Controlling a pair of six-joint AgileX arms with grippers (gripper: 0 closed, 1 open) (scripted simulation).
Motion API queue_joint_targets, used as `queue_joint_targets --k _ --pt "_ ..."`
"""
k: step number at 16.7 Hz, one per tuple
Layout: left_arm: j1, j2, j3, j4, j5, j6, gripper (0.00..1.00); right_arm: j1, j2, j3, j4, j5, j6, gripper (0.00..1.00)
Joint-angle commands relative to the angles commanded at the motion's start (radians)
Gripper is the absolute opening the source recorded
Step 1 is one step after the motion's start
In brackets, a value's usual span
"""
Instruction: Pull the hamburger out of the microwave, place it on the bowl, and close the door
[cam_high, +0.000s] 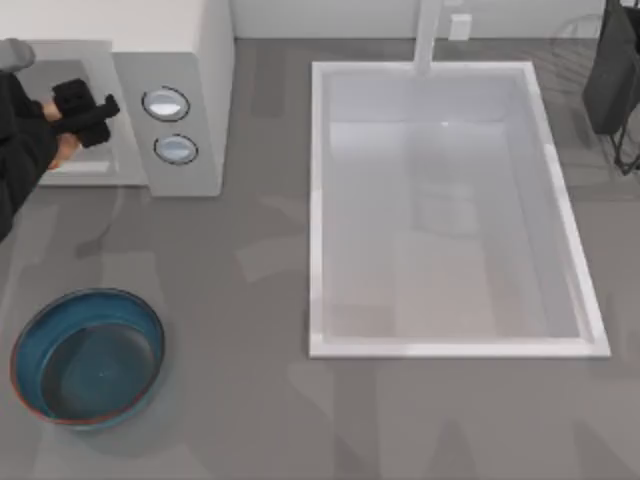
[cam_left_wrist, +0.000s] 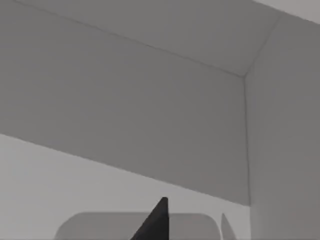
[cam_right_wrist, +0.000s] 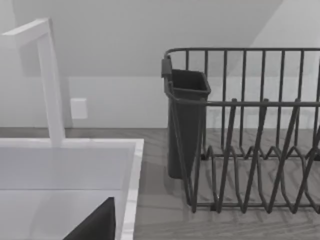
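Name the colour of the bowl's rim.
Reddish-brown, around a blue-teal bowl; clearest in the top view.

The left arm is seen at the nine-to-ten o'clock edge of the top view, its dark forearm entering from the left border and stretched toward three o'clock. The left hand (cam_high: 85, 112) is carried at its end, level and pointing toward three o'clock; a dark fingertip (cam_left_wrist: 156, 222) appears in the left wrist view. The right arm is not visible in the top view.
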Motion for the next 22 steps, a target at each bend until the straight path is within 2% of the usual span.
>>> queue_joint_targets --k 4,9,14,18,22 --pt "-0.157 0.011 0.131 -0.392 -0.174 -0.430 0.00 0.000 0.000 0.000 0.000 0.000 0.000 1.00" --pt "-0.343 0.048 0.294 -0.982 -0.386 -1.116 0.00 0.000 0.000 0.000 0.000 0.000 0.000 1.00" --pt "-0.481 0.133 0.408 -1.545 -0.542 -1.705 0.00 0.000 0.000 0.000 0.000 0.000 0.000 1.00" --pt "-0.549 0.215 0.454 -1.862 -0.614 -2.007 0.00 0.000 0.000 0.000 0.000 0.000 0.000 1.00" --pt "-0.578 0.273 0.471 -2.018 -0.645 -2.161 0.00 0.000 0.000 0.000 0.000 0.000 0.000 1.00"
